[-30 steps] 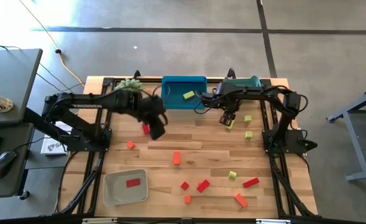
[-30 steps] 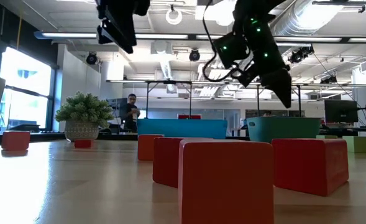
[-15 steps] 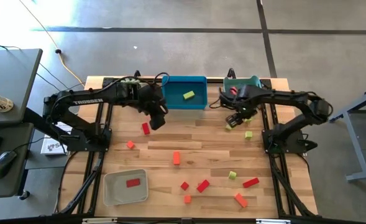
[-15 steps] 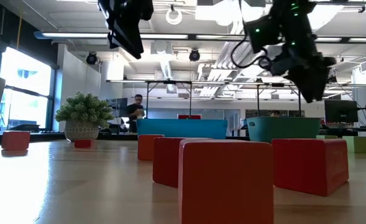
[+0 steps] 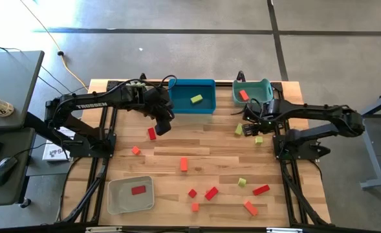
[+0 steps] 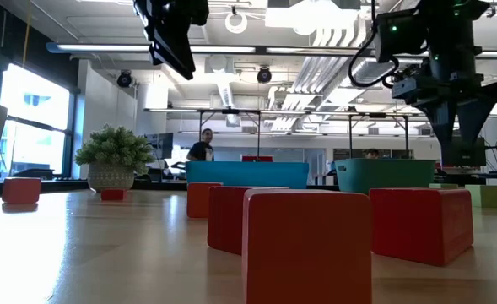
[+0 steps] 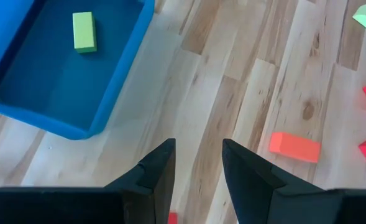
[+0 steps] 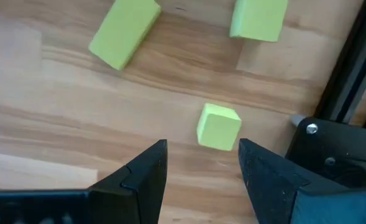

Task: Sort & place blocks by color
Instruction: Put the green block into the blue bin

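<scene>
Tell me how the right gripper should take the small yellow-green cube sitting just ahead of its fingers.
Probably straight down from above, since the right gripper is open with the yellow-green cube just ahead of its gap. The cube lies flat on the table, apart from the two other yellow-green blocks, so its two opposite side faces are free. It sits slightly turned, so a small wrist twist should square the fingers.

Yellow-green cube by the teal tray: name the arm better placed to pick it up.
Right. The right hand hangs open just over the yellow-green cube; the left hand is across the table by the blue tray.
</scene>
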